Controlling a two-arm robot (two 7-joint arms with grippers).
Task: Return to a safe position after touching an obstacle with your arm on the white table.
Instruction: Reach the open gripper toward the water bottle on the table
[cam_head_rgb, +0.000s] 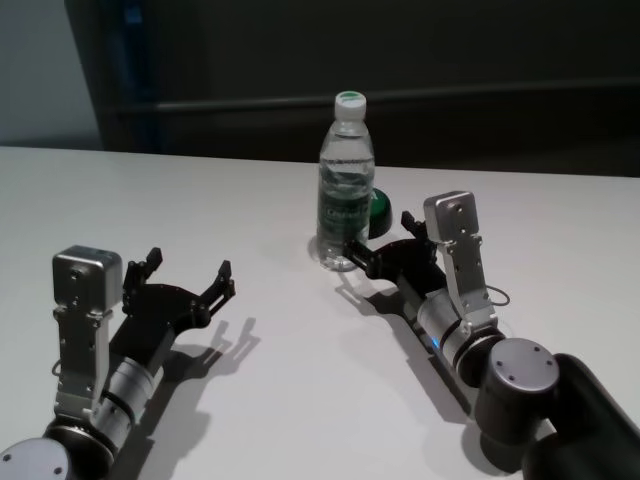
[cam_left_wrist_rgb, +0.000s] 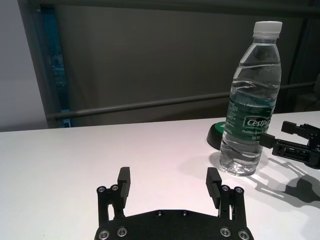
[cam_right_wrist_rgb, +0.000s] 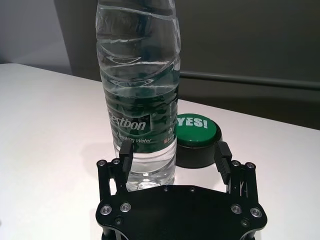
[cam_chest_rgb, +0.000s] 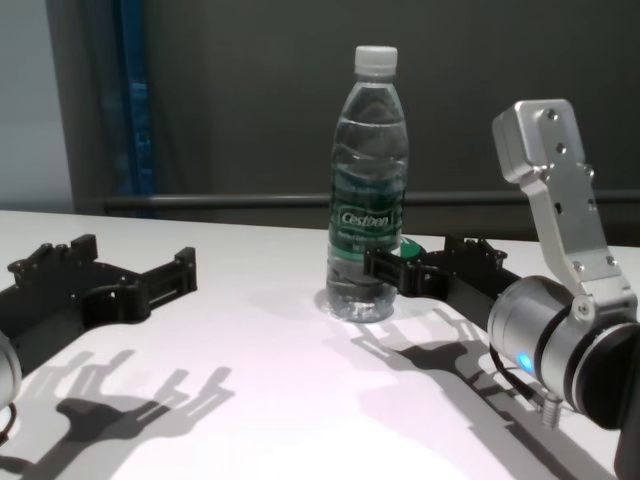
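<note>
Two arms: both lie low over the white table (cam_head_rgb: 300, 400), one on each side of the scene
Obstacle: a water bottle (cam_head_rgb: 346, 185) stands upright past the table's middle, white cap on, green label around its waist, water inside
Bottle's place: on the table, right of centre and farther off than both grippers
Right gripper (cam_head_rgb: 382, 238): fingers spread wide, nothing held; its left fingertip (cam_right_wrist_rgb: 125, 151) sits at the bottle's lower wall, touching or just short of it, I cannot tell which
Right gripper's other finger (cam_right_wrist_rgb: 222, 154): stands apart from the bottle, in front of the button
Button (cam_right_wrist_rgb: 197, 139): a low black puck with a green top marked "YES!", just behind and to the right of the bottle
Left gripper (cam_head_rgb: 186, 276): at the near left, fingers spread wide and empty, well apart from the bottle
Left arm: rests along the near left edge, gripper pointing to the far side
Right arm: reaches from the near right corner toward the bottle
Backdrop: dark wall with a rail beyond the table's far edge
</note>
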